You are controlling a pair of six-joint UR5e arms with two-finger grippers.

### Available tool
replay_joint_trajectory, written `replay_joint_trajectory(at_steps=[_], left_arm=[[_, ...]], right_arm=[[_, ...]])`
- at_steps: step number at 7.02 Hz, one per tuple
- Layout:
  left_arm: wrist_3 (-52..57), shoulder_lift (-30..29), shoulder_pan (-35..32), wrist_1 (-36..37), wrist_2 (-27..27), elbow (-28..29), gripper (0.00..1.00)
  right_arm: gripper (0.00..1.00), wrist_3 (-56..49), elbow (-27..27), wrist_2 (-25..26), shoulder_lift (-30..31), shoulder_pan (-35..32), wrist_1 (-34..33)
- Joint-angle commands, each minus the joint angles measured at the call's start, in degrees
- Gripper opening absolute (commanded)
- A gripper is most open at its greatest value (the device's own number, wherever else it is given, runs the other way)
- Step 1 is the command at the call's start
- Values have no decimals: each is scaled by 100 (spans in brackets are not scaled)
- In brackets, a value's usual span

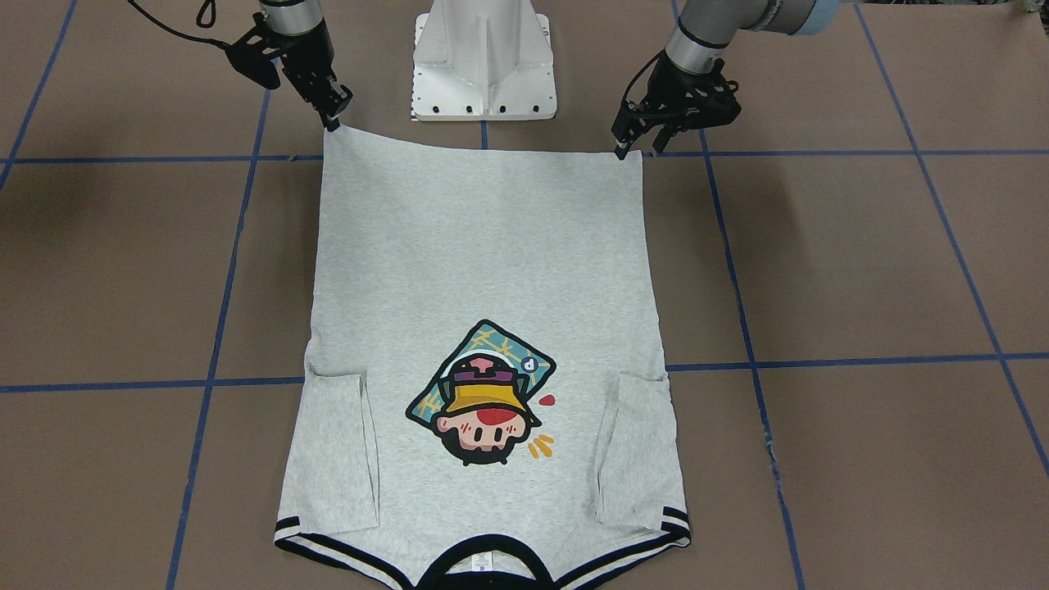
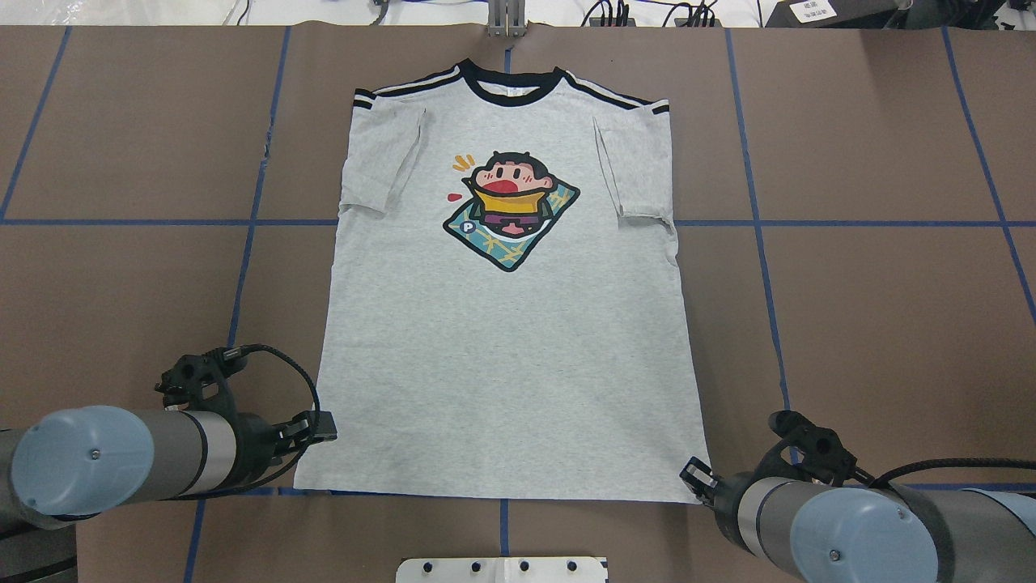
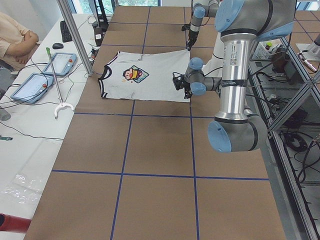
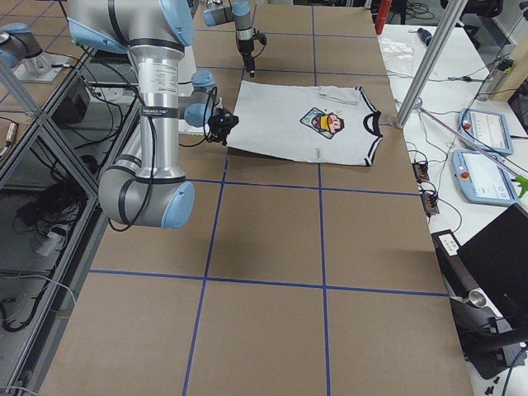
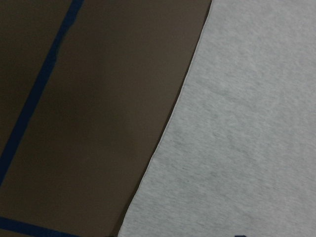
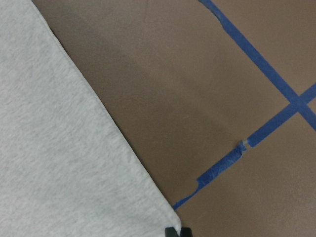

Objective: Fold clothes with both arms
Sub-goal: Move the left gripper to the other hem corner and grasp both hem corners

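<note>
In the upper left of the front-facing view, your black two-finger right gripper (image 1: 332,119) points down, its tips touching one hem corner of the light heather-grey T-shirt (image 1: 483,246) with black collar and shoulder stripes. The fingers are pinching the cloth. The right wrist view shows only that corner and a sliver of black fingertip at the bottom edge.

In the upper right of the same view, your black two-finger left gripper (image 1: 624,146) hovers open above the other hem corner. It is not pinching the cloth.

The T-shirt lies flat, print up, in the middle of the brown table (image 1: 860,262) with its blue tape lines. Its long axis runs from the top to the bottom of the frame. The hem is at the top, near the white pedestal base (image 1: 483,65), and the collar (image 1: 483,542) is at the bottom edge. Both short sleeves are folded inward over the front, either side of the cartoon figure in a yellow top (image 1: 483,397).
</note>
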State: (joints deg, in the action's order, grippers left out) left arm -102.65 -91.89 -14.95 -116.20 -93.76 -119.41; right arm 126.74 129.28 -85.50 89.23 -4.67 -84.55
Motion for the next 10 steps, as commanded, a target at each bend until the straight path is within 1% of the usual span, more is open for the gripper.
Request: replay_joint_trajectory(at_steps=[1, 2, 4, 5, 6, 8, 9, 10], left_arm=[[-27, -49, 45, 36, 51, 137, 82], [-149, -49, 62, 54, 43, 241, 80], [-185, -57, 115, 316, -10, 234, 78], [-194, -49, 194, 335, -10, 260, 75], [-194, -49, 247, 335, -10, 260, 71], [-212, -57, 300, 361, -158, 260, 67], [-221, -57, 361, 370, -160, 269, 60], [-221, -49, 396, 370, -160, 269, 59]], right_arm=[[0, 0, -8, -2, 15, 10, 0], [0, 0, -8, -2, 15, 10, 0], [0, 0, 0, -2, -2, 19, 0], [0, 0, 0, -2, -2, 27, 0], [0, 0, 0, -2, -11, 36, 0], [0, 0, -8, 7, -20, 45, 0], [0, 0, -17, -2, -20, 45, 0], [0, 0, -35, -2, -28, 45, 0]])
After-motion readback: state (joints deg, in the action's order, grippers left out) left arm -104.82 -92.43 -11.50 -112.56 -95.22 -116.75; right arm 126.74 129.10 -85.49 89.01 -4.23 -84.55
